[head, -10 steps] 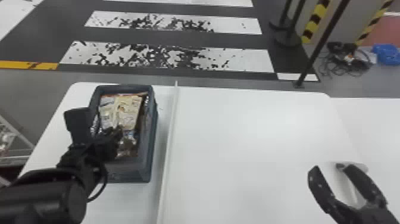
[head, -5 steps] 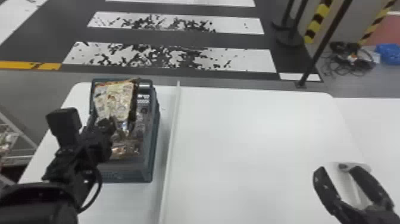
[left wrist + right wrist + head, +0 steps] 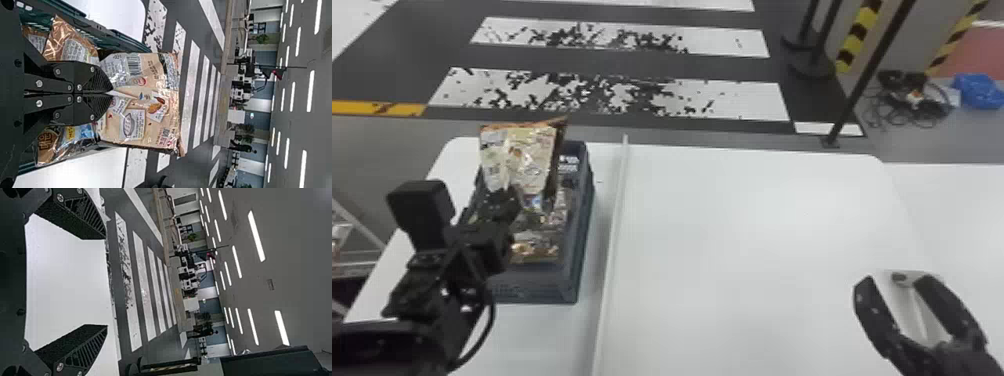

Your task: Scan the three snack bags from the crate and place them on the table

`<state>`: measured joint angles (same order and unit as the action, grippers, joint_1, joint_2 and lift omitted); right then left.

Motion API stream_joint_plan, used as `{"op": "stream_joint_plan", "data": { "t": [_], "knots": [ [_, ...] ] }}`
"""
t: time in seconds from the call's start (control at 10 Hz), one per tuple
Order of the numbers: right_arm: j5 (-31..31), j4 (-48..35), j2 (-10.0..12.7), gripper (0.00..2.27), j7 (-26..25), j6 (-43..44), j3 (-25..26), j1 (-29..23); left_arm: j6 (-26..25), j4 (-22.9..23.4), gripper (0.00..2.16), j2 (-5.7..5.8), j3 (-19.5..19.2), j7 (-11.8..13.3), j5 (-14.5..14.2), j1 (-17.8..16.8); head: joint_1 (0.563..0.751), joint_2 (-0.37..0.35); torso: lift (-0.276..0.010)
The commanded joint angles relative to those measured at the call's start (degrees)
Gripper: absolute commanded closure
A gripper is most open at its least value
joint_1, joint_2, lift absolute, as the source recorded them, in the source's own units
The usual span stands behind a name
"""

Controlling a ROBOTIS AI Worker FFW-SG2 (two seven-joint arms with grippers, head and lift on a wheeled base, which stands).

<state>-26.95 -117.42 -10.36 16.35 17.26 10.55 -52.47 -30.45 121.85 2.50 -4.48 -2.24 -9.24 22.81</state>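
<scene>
Your holdings, largest first. One white table, rounded at both far corners; its broad surface runs from the divider to the right gripper side, with the far edge reaching straight across. One further white surface, alongside at right.

One dark blue-grey crate, at left, close to the far edge; a narrow band of table lies between its right wall and the divider. One pale divider strip, long and raised, running near to far just right of the crate.

One left gripper, over the crate's left side: its two fingers are drawn together, clenching the near, lower end of a snack bag. One right gripper, over the near right of the table: fingers spread wide, with a gap between them, released.

One beige snack bag, in your left gripper, held roughly upright above the far left of the crate, its top reaching past the far rim; you cannot tell whether its lower end clears the packs beneath. Further bags lie inside the crate, among them one copper-coloured pack and one with a blue-and-white panel.

One pale, slender object, seen between your right gripper's fingers; its kind, and any contact, you cannot tell.
</scene>
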Motion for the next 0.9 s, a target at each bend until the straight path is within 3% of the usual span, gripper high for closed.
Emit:
{"op": "stream_joint_plan", "data": {
  "t": [0.0,0.1,0.3,0.5,0.6,0.8],
  "knots": [
    [0.0,0.0,0.0,0.13,0.0,0.0,0.0,0.0,-0.1,0.1,2.08,-0.22,0.2,-0.5,-0.1,0.4,0.695,-0.053,-0.037],
    [0.0,0.0,0.0,0.13,0.0,0.0,0.0,0.2,0.1,1.5,2.08,-0.22,0.5,-0.6,-0.1,1.1,0.695,-0.053,-0.037],
    [0.0,0.0,0.0,0.13,0.0,-0.4,-0.2,0.4,-0.8,9.1,2.08,-0.13,3.3,0.1,0.4,4.3,0.695,-0.069,-0.037],
    [-0.3,-0.2,0.0,0.13,-0.1,-0.5,0.2,0.7,-5.2,15.7,2.08,0.22,10.1,2.6,5.2,5.9,0.695,-0.135,-0.037],
    [-1.2,-0.6,0.1,0.13,-0.1,-0.4,0.8,0.6,-6.1,16.0,2.08,0.49,14.8,3.4,8.6,5.8,0.695,-0.160,-0.037],
    [-2.1,-1.7,0.2,0.13,0.0,-0.4,1.5,0.3,-6.1,10.6,2.08,0.57,23.5,4.3,13.5,3.3,0.695,-0.288,-0.037]
  ]
}}
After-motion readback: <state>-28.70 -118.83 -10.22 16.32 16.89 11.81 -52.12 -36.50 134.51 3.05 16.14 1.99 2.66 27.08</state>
